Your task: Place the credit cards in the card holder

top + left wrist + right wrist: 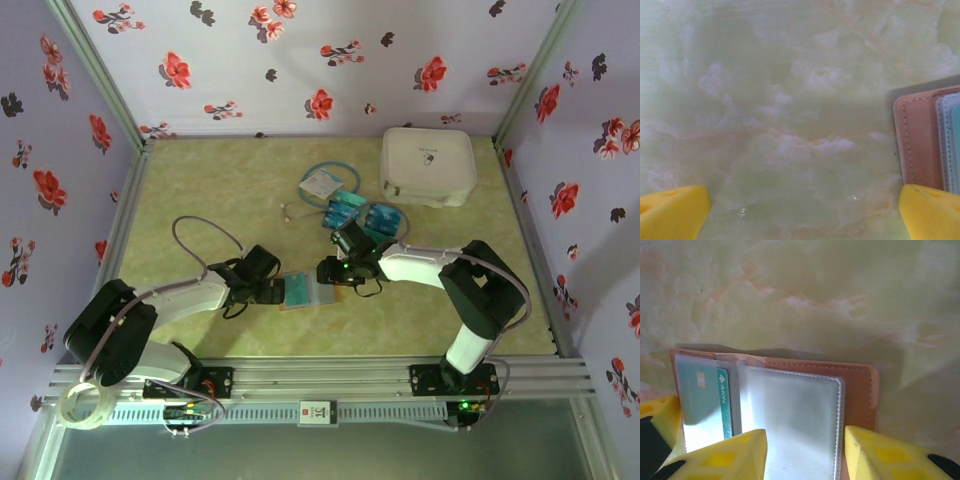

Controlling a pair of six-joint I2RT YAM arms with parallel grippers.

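While poised with right fingers (890, 455) half apart and left fingers (670, 212) wide, risked snagging the card holder (860, 390) sleeve and ejecting its credit card (697, 390).

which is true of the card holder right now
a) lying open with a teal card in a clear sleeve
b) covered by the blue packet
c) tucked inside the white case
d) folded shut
a: in the right wrist view the card holder lies open on the table, with a teal card inside one of its clear sleeves.
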